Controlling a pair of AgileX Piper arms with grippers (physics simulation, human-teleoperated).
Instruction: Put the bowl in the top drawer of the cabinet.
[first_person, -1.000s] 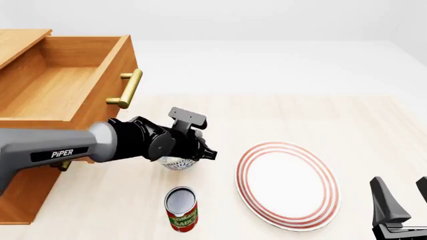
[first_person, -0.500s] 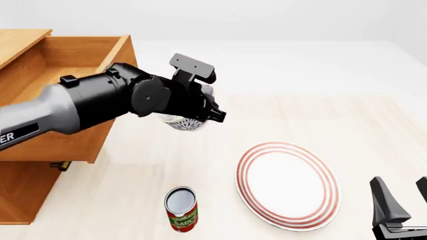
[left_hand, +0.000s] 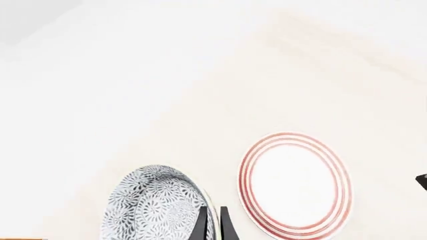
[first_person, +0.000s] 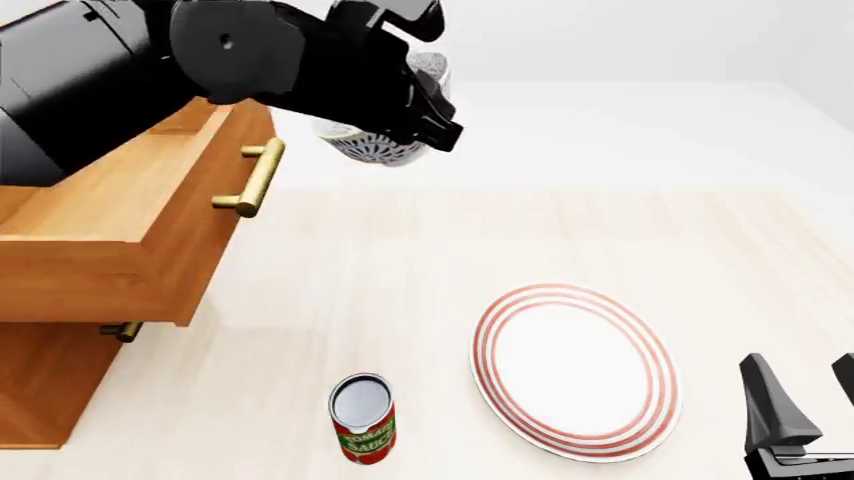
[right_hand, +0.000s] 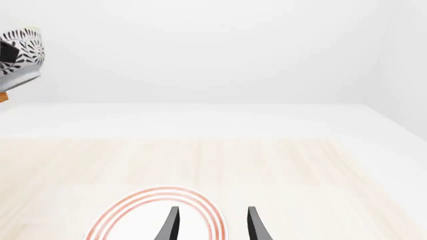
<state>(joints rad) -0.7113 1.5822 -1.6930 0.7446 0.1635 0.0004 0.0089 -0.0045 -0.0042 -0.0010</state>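
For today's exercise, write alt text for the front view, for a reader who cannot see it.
The left gripper holds the bowl in the air beside the open top drawer. On the table sit a plate and a can.

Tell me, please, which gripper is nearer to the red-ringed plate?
The right gripper is nearer, low beside the plate's right edge with jaws open. The left gripper is raised well above the table near the top drawer, shut on the bowl.
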